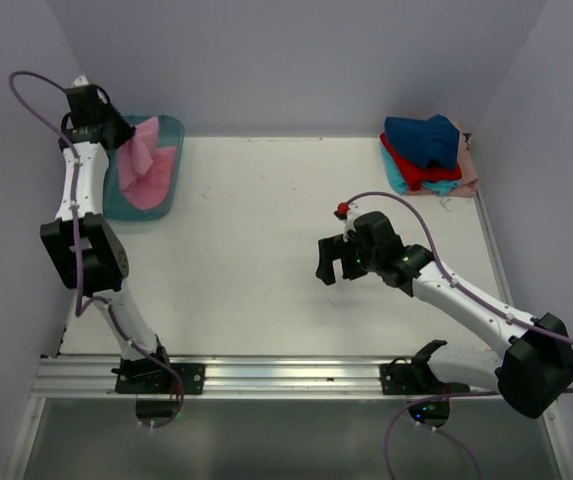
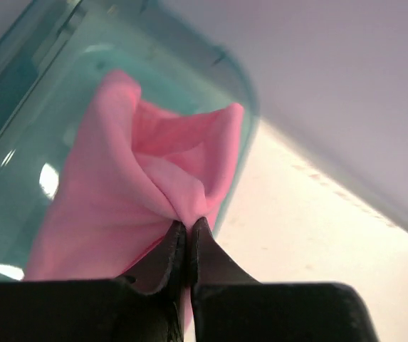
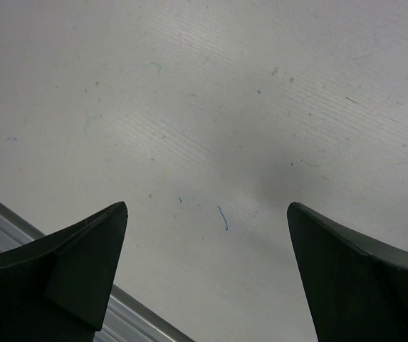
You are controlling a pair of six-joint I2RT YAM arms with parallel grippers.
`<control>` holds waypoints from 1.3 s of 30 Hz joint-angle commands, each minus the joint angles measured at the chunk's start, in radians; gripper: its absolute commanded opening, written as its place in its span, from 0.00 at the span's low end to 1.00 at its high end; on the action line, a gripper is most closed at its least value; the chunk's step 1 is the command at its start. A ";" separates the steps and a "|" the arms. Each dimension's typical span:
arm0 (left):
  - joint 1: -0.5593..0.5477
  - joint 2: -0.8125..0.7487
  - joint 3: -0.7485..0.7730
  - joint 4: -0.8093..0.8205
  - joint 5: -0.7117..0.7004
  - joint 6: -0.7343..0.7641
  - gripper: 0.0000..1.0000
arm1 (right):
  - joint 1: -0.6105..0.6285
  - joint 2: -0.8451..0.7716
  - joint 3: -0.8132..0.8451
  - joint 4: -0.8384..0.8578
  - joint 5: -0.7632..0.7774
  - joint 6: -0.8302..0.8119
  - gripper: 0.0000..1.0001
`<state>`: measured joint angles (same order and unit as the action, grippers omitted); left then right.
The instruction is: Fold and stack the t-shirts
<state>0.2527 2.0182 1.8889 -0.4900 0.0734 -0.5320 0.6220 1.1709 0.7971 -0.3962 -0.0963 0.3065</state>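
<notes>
A pink t-shirt (image 1: 146, 160) lies bunched in the teal plastic bin (image 1: 173, 131) at the table's far left corner. My left gripper (image 1: 126, 135) hangs over the bin, shut on a pinched fold of this pink t-shirt (image 2: 139, 185), which rises in a peak to the closed fingertips of the left gripper (image 2: 188, 222). At the far right corner sits a pile of folded t-shirts: navy (image 1: 424, 138) on top, red (image 1: 418, 172) and teal (image 1: 396, 178) below, a peach edge (image 1: 469, 170) beside them. My right gripper (image 1: 332, 266) hovers wide open over bare table, with nothing between the jaws of the right gripper (image 3: 207, 206).
The teal bin's rim (image 2: 243, 85) runs close to the back wall. The white table (image 1: 266, 250) stretches between the bin and the pile. An aluminium rail (image 1: 286, 375) runs along the near edge, holding both arm bases.
</notes>
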 commanded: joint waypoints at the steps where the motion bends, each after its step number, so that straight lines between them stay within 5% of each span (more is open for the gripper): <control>1: -0.044 -0.247 0.039 0.079 0.136 -0.046 0.00 | 0.004 0.003 0.002 0.068 0.012 0.005 0.99; 5: -0.148 -0.378 -0.005 0.129 0.313 -0.089 0.00 | 0.004 -0.017 -0.012 0.097 0.075 0.011 0.99; 8: -0.231 -0.507 -0.205 0.262 0.475 -0.202 0.00 | 0.004 -0.050 -0.036 0.126 0.145 0.045 0.99; 17: -0.558 -0.858 -0.793 0.980 0.677 -0.747 0.00 | 0.001 -0.165 -0.075 0.122 0.518 0.155 0.99; 21: -0.622 -0.956 -1.028 1.328 0.677 -0.951 0.00 | 0.001 -0.166 -0.044 0.048 0.610 0.144 0.99; 25: -0.619 -1.056 -1.126 1.054 0.617 -0.746 0.00 | -0.001 -0.165 -0.027 0.019 0.670 0.129 0.99; 26: -0.619 -1.058 -1.081 0.912 0.574 -0.636 0.00 | -0.001 -0.165 -0.021 0.011 0.691 0.131 0.99; 27: -0.619 -1.056 -1.043 0.543 0.390 -0.432 0.00 | -0.001 -0.165 -0.021 0.001 0.698 0.132 0.99; 29: -0.630 -1.052 -1.037 0.270 0.211 -0.337 0.00 | -0.001 -0.165 -0.025 -0.004 0.705 0.144 0.99; 31: -0.629 -1.067 -1.143 0.254 0.056 -0.299 0.00 | 0.001 -0.154 -0.030 -0.001 0.696 0.166 0.99; 39: -0.625 -0.940 -1.252 0.386 0.104 -0.251 0.00 | -0.001 -0.014 0.037 -0.062 0.592 0.169 0.99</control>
<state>-0.3740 1.0748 0.6281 -0.1383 0.2066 -0.8665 0.6212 1.1198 0.7662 -0.4171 0.5159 0.4572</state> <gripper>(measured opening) 0.027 0.989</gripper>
